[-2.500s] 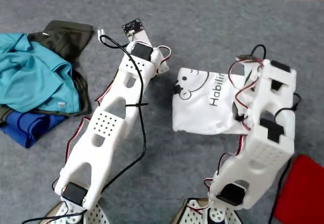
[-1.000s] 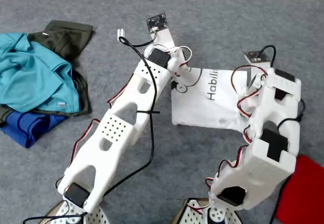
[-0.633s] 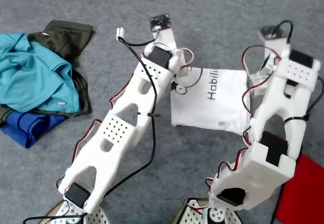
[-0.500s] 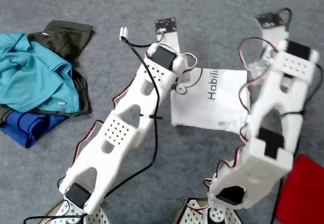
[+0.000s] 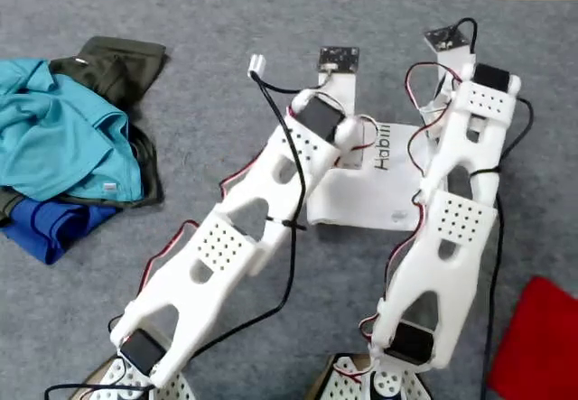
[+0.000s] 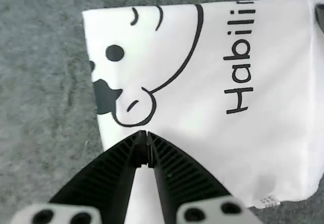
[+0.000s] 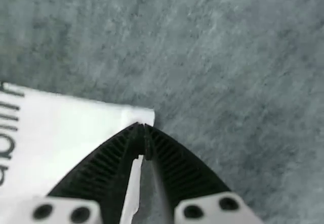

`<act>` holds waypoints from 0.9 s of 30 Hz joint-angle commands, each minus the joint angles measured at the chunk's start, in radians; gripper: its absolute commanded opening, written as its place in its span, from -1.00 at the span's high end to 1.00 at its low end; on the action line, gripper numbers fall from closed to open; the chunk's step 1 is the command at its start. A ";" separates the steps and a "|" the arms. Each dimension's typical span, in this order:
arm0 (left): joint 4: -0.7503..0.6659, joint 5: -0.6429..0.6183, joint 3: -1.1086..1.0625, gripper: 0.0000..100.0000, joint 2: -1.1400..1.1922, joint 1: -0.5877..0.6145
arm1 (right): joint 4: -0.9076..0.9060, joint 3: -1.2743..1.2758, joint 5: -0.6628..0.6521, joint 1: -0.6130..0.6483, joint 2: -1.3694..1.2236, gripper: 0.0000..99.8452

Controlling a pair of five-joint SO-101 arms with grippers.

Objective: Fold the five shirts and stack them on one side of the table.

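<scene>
The white shirt [image 5: 375,197], printed with a black bear outline and black lettering, lies flat on the grey felt-like table [image 5: 271,48] just right of the centre of the high view. It sits between the two white arms, within reach of both, so a fold can be made with two grips at once. The left arm [image 5: 244,237] slants up from the lower left, and the left gripper [image 6: 147,145] hovers over the cloth beside the bear's muzzle, a little in from the shirt's side edge. Its jaws are together with the tips clear of the fabric. The right arm [image 5: 452,219] rises from the bottom centre toward the upper right. The right gripper [image 7: 140,129] is at a corner of the same shirt, jaws shut just above it, with a sliver of white edge showing between them. Taking the shirt at two separated spots would probably keep it taut and square for the coming fold. A crumpled teal shirt [image 5: 63,138], a dark olive shirt [image 5: 117,66] and a blue shirt [image 5: 45,224] lie heaped at the left edge, well apart from the work and apparently waiting unfolded. A red shirt [image 5: 537,337] lies at the lower right corner, possibly the start of the stack.
</scene>
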State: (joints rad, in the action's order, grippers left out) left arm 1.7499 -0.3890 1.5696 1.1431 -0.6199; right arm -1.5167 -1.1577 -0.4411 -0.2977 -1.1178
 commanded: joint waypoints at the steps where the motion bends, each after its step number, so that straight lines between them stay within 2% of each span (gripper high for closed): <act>1: 0.015 0.034 -0.110 0.96 -0.168 0.005 | -0.071 -0.257 -0.006 0.002 -0.081 0.99; 7: 0.012 0.077 -0.583 0.96 -0.461 0.011 | -0.152 -0.515 -0.005 0.001 -0.216 0.99; 11: -0.012 0.084 -0.861 0.96 -0.641 0.008 | -0.164 -0.506 -0.002 0.001 -0.189 0.99; 16: -0.187 0.084 -1.160 0.96 -0.753 0.006 | -0.181 -0.501 0.000 0.005 -0.150 0.99; 27: -0.534 0.086 -1.672 0.96 -0.980 -0.086 | -0.181 -0.506 0.000 -0.002 -0.143 0.99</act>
State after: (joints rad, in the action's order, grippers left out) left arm 1.3142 -0.3122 0.0000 0.2746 -0.6951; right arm -1.6901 -1.6195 -0.4411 -0.2977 -1.3357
